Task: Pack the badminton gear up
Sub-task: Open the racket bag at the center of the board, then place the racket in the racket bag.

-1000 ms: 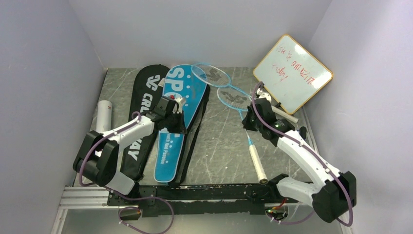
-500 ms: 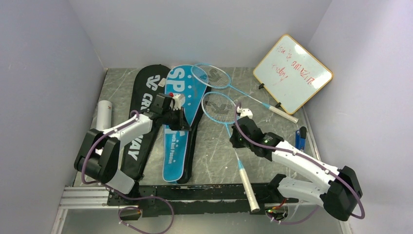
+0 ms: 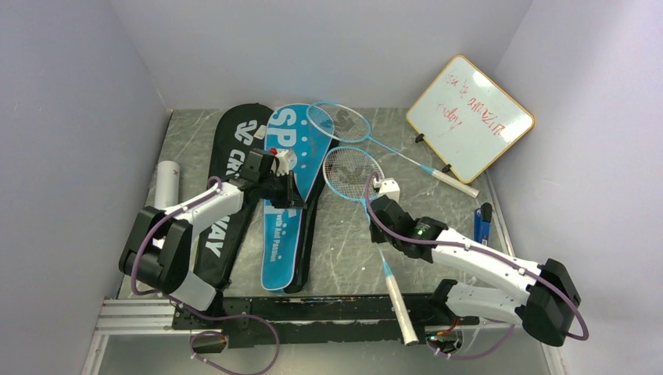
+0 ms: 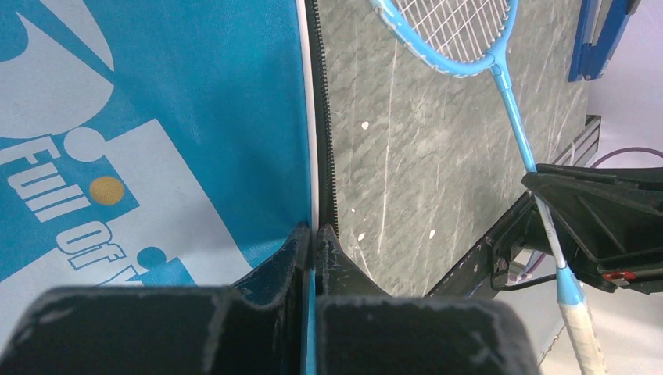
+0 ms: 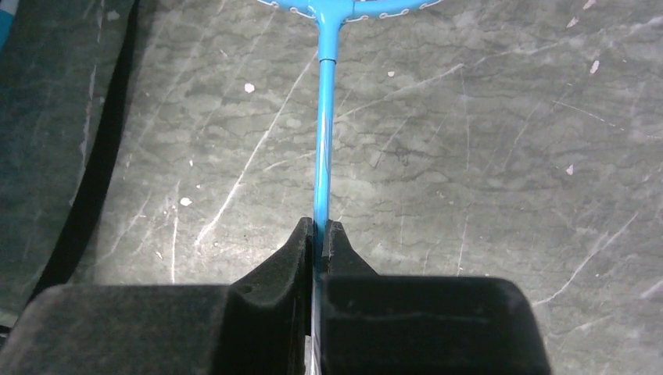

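The blue racket bag (image 3: 285,187) lies beside the black racket bag (image 3: 228,180) at mid-left. My left gripper (image 3: 285,187) is shut on the blue bag's right zipper edge (image 4: 310,156). My right gripper (image 3: 375,212) is shut on the shaft (image 5: 322,156) of a light-blue racket (image 3: 352,173), whose head lies right of the blue bag and whose white handle (image 3: 399,312) reaches the near rail. A second light-blue racket (image 3: 338,121) lies at the back, its handle pointing towards the whiteboard. No shuttlecocks show.
A white tube (image 3: 166,184) lies at the far left by the wall. The orange-rimmed whiteboard (image 3: 469,117) leans at the back right. A blue object (image 3: 482,223) lies by the right wall. A black rail (image 3: 313,306) runs along the near edge.
My right gripper has dragged the racket a little leftward and nearer, so its head now lies closer to the blue bag. The left gripper has stayed on the bag's edge.
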`<state>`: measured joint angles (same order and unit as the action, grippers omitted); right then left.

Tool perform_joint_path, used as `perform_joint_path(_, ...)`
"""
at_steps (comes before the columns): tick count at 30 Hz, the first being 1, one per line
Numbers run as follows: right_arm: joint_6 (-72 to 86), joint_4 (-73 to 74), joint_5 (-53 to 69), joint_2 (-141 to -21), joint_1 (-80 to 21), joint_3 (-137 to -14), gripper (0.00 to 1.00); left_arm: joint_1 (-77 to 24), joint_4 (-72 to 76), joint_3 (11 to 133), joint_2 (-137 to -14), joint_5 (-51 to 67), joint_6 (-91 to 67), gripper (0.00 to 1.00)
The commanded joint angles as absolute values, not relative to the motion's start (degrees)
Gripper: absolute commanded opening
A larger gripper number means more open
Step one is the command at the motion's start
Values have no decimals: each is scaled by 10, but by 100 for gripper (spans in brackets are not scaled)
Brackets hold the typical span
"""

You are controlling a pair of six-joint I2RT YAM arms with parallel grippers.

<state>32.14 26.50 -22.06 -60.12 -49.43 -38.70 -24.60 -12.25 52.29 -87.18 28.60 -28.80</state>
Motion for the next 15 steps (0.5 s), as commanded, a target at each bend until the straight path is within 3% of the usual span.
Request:
perform_joint_path(1, 318, 265, -257, -612, -519, -422, 0, -245, -96, 538, -862, 305, -291, 5)
perform_joint_path(15, 295, 209, -253, -653, -624, -454, 0, -286, -183, 565, -868, 203, -219, 5)
